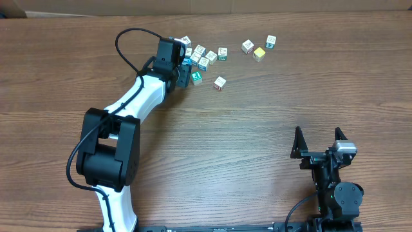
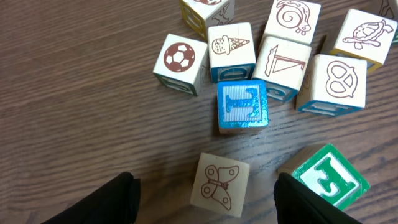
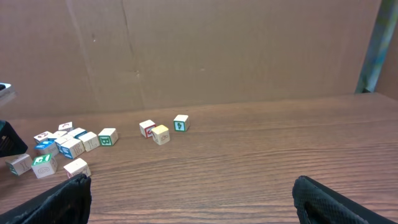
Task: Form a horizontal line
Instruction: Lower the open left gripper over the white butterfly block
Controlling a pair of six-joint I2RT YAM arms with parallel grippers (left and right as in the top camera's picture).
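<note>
At left end effector: butterfly cube | beyond: blue cube, seemingly touching clump

About fourteen small cubes, two arms

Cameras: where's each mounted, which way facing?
Overhead: above the table, facing straight down; shows left hand at the cube cluster, right hand parked.
Left wrist: behind the left hand, looking down at the cluster; its fingertips flank a butterfly cube.
Right wrist: low, looking across the table toward a cardboard wall; its fingertips at bottom corners.
Shared: overhead and right wrist both show the yellow cube.
</note>
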